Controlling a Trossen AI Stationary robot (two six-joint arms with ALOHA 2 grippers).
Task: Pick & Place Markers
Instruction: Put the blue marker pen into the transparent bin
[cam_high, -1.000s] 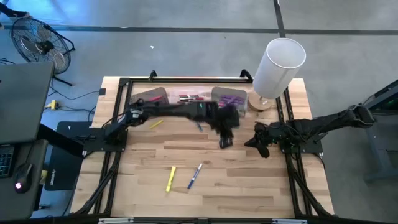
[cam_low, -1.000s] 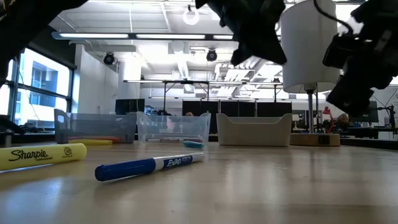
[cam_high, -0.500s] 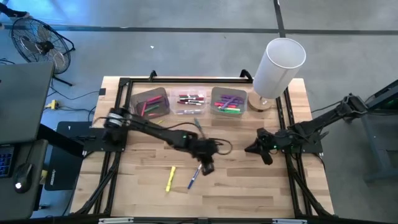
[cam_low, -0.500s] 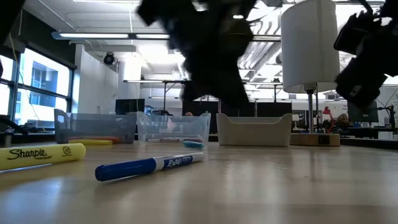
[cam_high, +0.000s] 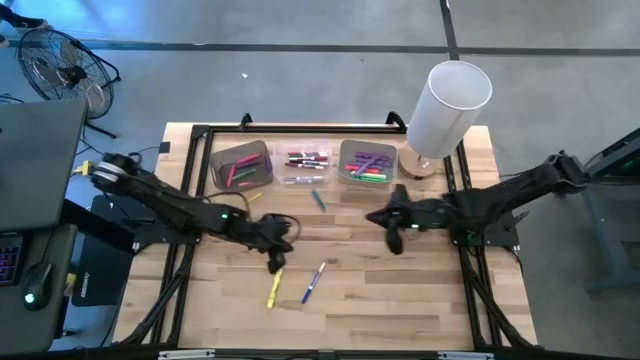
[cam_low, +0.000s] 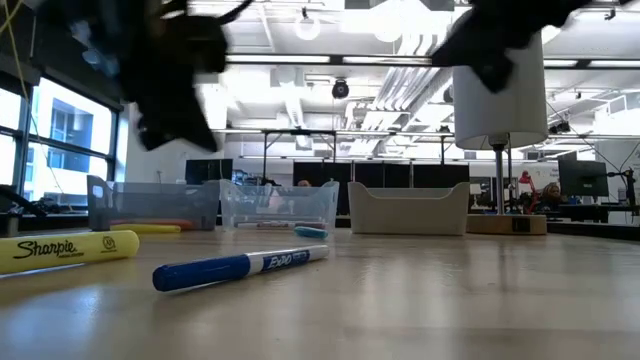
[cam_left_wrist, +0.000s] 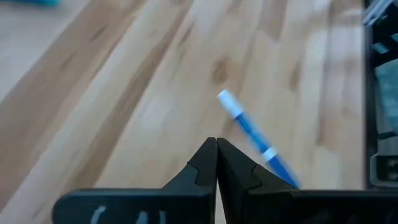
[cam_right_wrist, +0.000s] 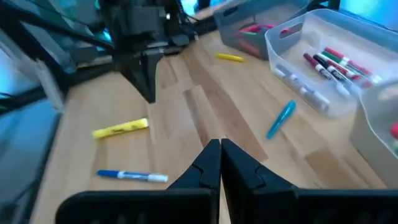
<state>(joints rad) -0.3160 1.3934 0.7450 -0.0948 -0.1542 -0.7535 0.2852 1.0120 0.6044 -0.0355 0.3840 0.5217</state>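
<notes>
Wooden table (cam_high: 400, 290) carries four loose markers (cam_high: 314, 282) and three bins (cam_high: 304, 166) near both empty, closed grippers (cam_high: 277, 262) (cam_high: 393, 240).

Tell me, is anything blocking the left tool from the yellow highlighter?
Nothing visible does. The left tool, shut and empty, hangs right beside the yellow highlighter, with only bare table between them. The blue marker lies off to the side, apart from it.

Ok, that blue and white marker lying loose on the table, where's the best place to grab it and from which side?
Grip the blue marker around mid-barrel, coming straight down from above with the fingers across its length. It lies flat and slanted on the bare wood, clear of the yellow highlighter beside it, so a top approach probably suits.
</notes>
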